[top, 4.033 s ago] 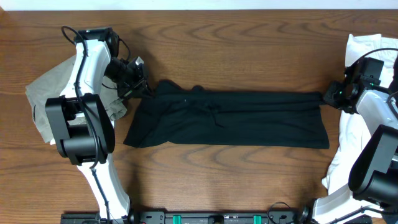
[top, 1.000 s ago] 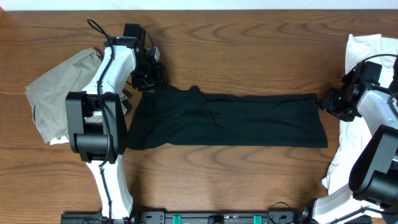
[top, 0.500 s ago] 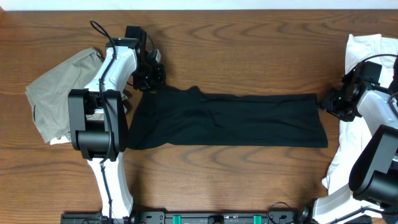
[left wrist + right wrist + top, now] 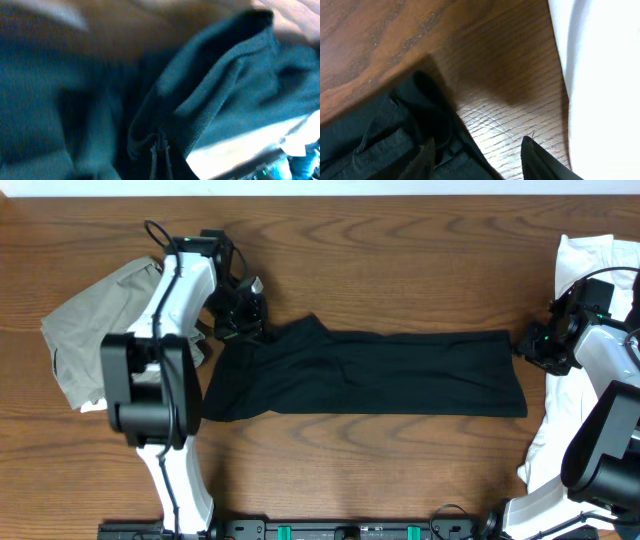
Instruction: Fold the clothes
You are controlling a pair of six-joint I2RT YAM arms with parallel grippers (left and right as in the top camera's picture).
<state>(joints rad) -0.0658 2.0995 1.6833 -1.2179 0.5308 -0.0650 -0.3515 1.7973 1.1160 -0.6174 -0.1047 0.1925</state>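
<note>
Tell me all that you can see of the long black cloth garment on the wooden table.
The long black cloth garment looks like soft knit fabric, folded into a wide flat band across the brown wooden table. Its right end is straight; its left end is uneven, with a raised wrinkle at the far edge. The left tool is at its far left corner, but the blurred wrist view hides the grip. The right tool sits at the far right corner, fingers apart.
</note>
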